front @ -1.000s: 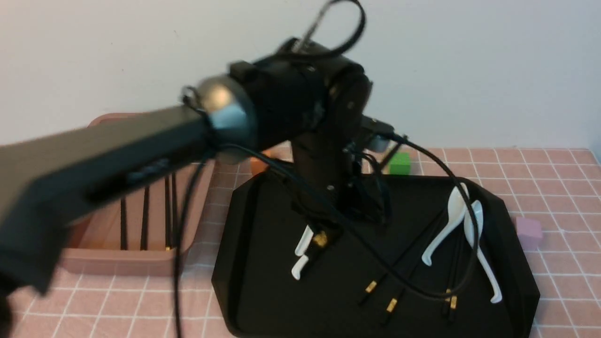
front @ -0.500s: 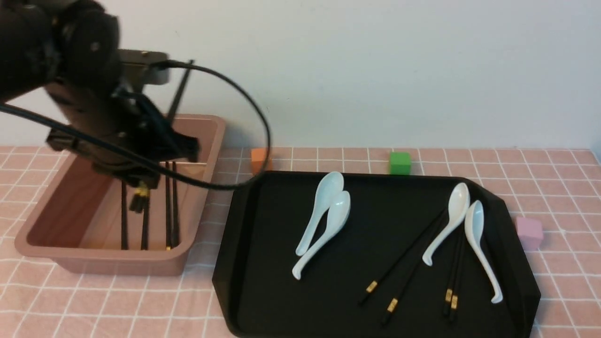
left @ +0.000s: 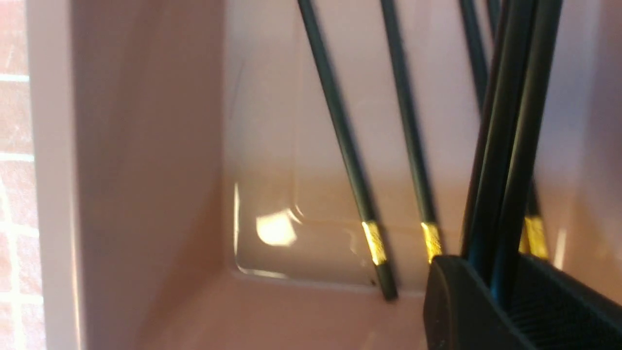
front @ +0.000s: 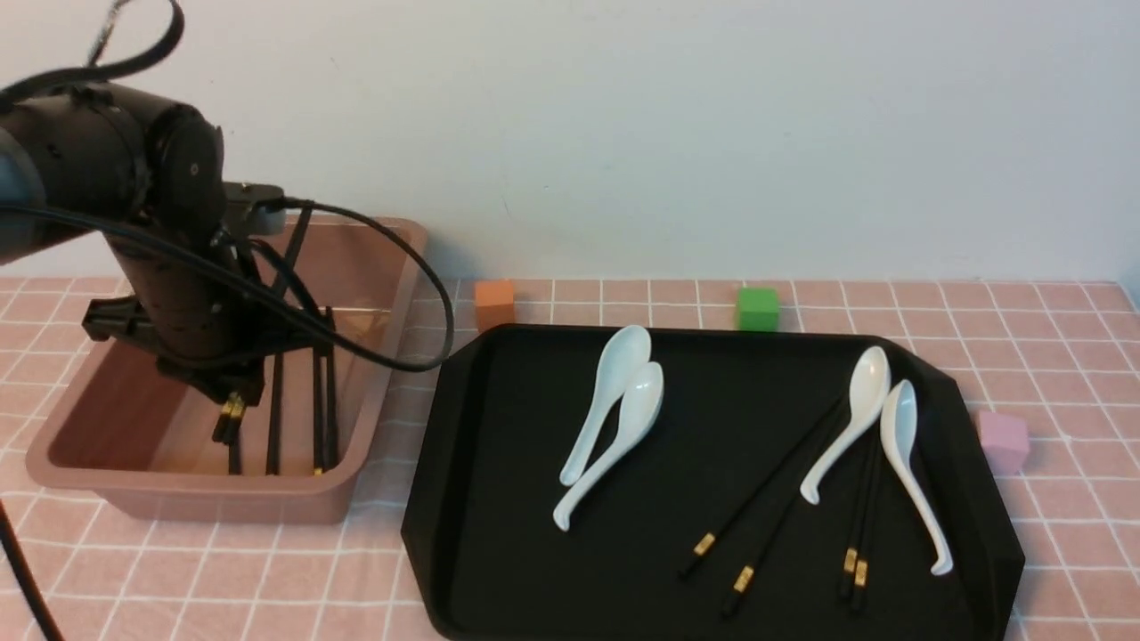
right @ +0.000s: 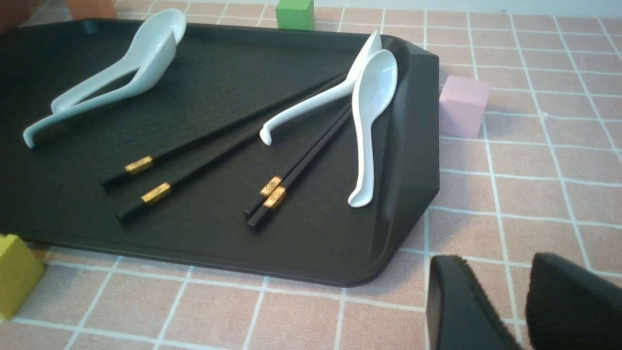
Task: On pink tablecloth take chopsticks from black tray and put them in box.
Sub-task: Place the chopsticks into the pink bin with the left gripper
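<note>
My left gripper [front: 228, 393] hangs inside the box [front: 214, 503], shut on two chopsticks [front: 287, 267] that slant up over the far wall. In the left wrist view the held chopsticks [left: 510, 146] run up from between the jaws, over other chopsticks [left: 340, 141] lying on the box floor [left: 272, 253]. More chopsticks [front: 757, 499] lie on the black tray [front: 499, 552], two spread apart and two side by side [right: 301, 160]. My right gripper [right: 495, 265] is open and empty over the pink tablecloth [right: 534, 160], off the tray's corner [right: 413, 160].
White spoons lie on the tray in two pairs [front: 614, 401] [front: 891, 436], the right pair resting on the chopsticks. Small cubes stand on the cloth around the tray: orange [front: 494, 303], green [front: 758, 308], pink [front: 1004, 441], yellow [right: 14, 272].
My left arm has swung from above the tray over to the box, carrying the chopsticks, and has come down inside it. The tray's contents have not moved.
</note>
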You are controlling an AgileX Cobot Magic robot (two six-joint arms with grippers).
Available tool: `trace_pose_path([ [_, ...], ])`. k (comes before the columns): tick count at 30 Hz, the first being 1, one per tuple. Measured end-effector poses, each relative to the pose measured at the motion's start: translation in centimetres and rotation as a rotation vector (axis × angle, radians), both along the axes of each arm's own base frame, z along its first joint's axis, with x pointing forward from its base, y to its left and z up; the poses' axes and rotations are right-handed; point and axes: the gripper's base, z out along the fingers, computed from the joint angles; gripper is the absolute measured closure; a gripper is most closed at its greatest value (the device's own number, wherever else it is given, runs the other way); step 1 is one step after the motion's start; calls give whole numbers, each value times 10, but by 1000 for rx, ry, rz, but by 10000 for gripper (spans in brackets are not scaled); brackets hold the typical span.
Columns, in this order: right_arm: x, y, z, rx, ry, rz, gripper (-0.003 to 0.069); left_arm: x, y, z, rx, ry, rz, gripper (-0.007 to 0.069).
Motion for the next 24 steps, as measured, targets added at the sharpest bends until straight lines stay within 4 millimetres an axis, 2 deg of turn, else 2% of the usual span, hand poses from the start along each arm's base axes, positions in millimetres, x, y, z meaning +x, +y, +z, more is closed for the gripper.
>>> trace_pose_path([
  [7,0,0,0,0,0,0,419,7,0,-12,19,-10,-11,496],
  [10,0,0,0,0,0,0,419,7,0,-12,21,-5,-9,460],
  [16,0,0,0,0,0,0,419,5,1,-11,18,14,21,330],
  [19,0,0,0,-1,0,0,419,-2,1,4,-5,-5,45,291],
  [21,0,0,0,-1,0,0,419,-14,1,33,-55,-70,59,294],
  [22,0,0,0,-1,0,0,419,-16,0,39,-67,-84,59,300],
  [24,0,0,0,-1,0,0,419,-32,1,72,-113,-175,47,337],
])
